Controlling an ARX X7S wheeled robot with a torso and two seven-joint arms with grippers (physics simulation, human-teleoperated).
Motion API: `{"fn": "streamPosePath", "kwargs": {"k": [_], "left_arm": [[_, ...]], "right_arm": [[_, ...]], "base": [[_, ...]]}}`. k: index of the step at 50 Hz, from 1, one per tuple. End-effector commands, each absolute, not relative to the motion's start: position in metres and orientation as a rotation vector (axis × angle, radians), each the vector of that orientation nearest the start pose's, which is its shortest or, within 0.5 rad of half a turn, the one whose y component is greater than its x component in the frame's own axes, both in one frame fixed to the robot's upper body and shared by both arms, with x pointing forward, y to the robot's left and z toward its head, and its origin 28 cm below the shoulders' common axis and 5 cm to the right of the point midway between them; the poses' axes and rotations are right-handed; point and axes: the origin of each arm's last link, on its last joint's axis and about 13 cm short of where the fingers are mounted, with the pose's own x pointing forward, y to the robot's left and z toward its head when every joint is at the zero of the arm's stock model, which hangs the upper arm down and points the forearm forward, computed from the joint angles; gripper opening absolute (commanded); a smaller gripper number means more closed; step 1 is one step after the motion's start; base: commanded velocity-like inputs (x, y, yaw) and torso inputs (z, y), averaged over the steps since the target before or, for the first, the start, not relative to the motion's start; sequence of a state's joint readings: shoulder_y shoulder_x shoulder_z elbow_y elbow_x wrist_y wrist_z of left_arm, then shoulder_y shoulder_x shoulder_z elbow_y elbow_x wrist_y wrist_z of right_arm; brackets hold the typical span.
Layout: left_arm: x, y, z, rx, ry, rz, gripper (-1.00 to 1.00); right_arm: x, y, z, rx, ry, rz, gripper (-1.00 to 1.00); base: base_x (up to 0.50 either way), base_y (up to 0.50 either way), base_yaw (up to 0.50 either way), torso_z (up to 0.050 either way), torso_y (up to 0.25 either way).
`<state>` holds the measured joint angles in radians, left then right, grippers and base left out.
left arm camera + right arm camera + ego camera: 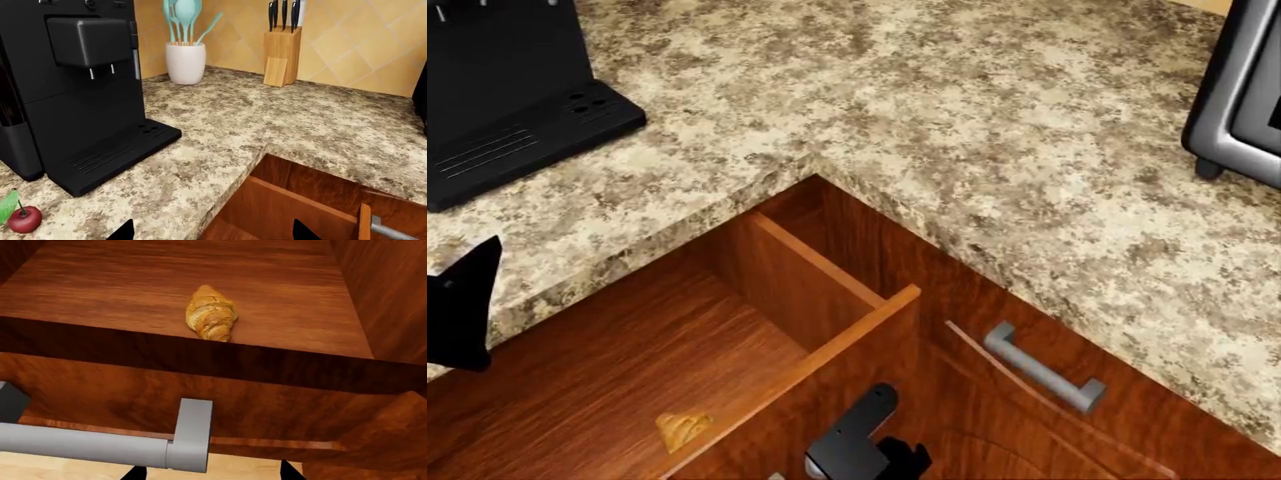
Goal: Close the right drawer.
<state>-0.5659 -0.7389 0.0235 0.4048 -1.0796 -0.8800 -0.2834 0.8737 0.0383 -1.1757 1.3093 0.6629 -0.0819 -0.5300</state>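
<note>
At far left of your head view, the black coffee machine [507, 85] stands on the speckled bench [988, 110]; your left wrist camera also catches a cherry [25, 219] beside it, a white jar of teal utensils [185, 60] and a knife block [283, 55] against the tiled wall. Your left gripper [461, 305] hovers over the bench edge, its jaws apart and holding nothing. Right of it, the right drawer [827, 335] stands pulled out below the bench corner, a croissant [211, 318] lying on its floor. Your right gripper [857, 445] sits low against the drawer front (whether its jaws are wide or narrow you cannot tell), near the short grey handle [1041, 367]. A dark appliance [1241, 100] sits at far right.
</note>
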Motion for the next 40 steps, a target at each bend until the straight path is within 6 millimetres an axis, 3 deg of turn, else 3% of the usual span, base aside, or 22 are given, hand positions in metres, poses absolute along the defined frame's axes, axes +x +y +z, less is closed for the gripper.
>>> {"fn": "streamPosePath", "kwargs": {"k": [1, 7, 8, 9, 10, 13, 24, 40], "left_arm": [[0.248, 0.297, 0.208, -0.027, 0.08, -0.197, 1.0], [0.248, 0.294, 0.209, -0.028, 0.078, -0.206, 1.0], [0.248, 0.294, 0.209, -0.026, 0.076, -0.206, 1.0], [0.248, 0.294, 0.21, -0.026, 0.075, -0.206, 1.0], [0.247, 0.294, 0.211, -0.026, 0.072, -0.206, 1.0], [0.248, 0.292, 0.21, -0.027, 0.072, -0.209, 1.0], [0.245, 0.292, 0.21, -0.032, 0.069, -0.211, 1.0], [0.243, 0.29, 0.208, -0.034, 0.07, -0.22, 1.0]], "right_arm": [[0.345, -0.069, 0.004, -0.187, 0.514, 0.884, 1.0], [0.345, -0.069, 0.004, -0.185, 0.547, 0.846, 1.0], [0.336, -0.071, -0.007, -0.181, 0.569, 0.839, 1.0], [0.314, -0.104, -0.026, -0.2, 0.683, 0.717, 1.0], [0.297, -0.123, -0.033, -0.212, 0.74, 0.646, 1.0], [0.288, -0.084, -0.007, -0.171, 0.559, 0.811, 1.0], [0.254, -0.094, 0.007, -0.184, 0.491, 0.774, 1.0], [0.222, -0.124, 0.053, -0.207, 0.366, 0.624, 1.0]], "base": [[0.0, 0.0, 0.0, 0.0, 0.0], [0.0, 0.0, 0.0, 0.0, 0.002], [0.0, 0.0, 0.0, 0.0, 0.0], [0.0, 0.0, 0.0, 0.0, 0.0], [0.0, 0.0, 0.0, 0.0, 0.0], [0.0, 0.0, 0.0, 0.0, 0.0], [0.0, 0.0, 0.0, 0.0, 0.0], [0.0, 0.0, 0.0, 0.0, 0.0]]}}
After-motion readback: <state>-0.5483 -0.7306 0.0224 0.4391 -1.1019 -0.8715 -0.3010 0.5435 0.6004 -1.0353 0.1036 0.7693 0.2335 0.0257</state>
